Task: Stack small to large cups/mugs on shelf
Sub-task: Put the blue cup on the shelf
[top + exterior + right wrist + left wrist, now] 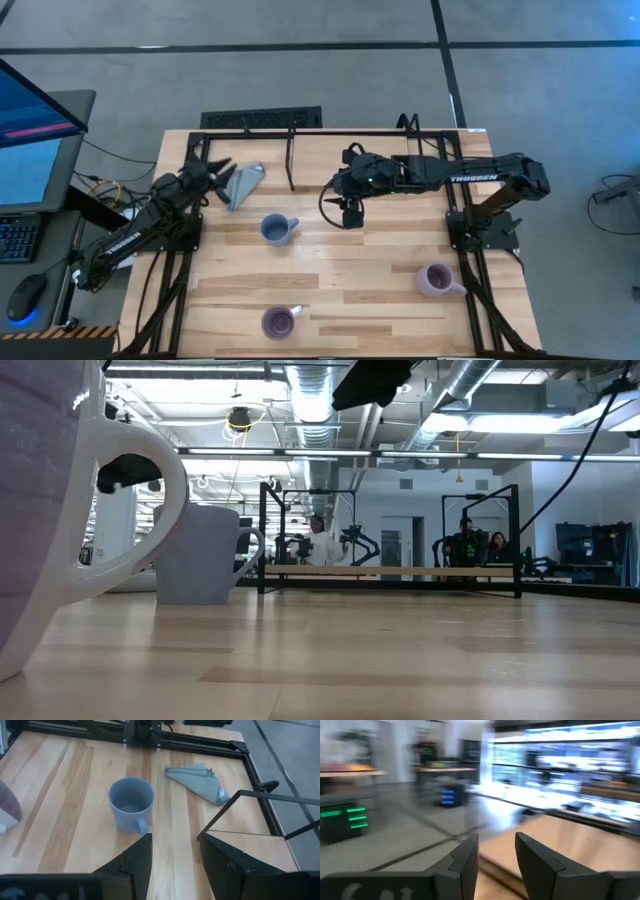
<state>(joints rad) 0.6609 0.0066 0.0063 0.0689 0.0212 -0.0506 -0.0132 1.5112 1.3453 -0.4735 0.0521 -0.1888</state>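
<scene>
The blue-grey mug stands upright on the table's middle left; it also shows in the right wrist view and the low view. The purple mug with a white handle stands near the front edge, close to the low camera. The pale lilac mug stands at the right. The black-framed shelf runs along the far edge. My right gripper hangs open above the table, right of the blue-grey mug. My left gripper is open at the far left.
A grey folded cloth lies on the table just right of my left gripper, and shows in the right wrist view. Black frame rails run along the table's left and right sides. Bare wood lies between the three mugs.
</scene>
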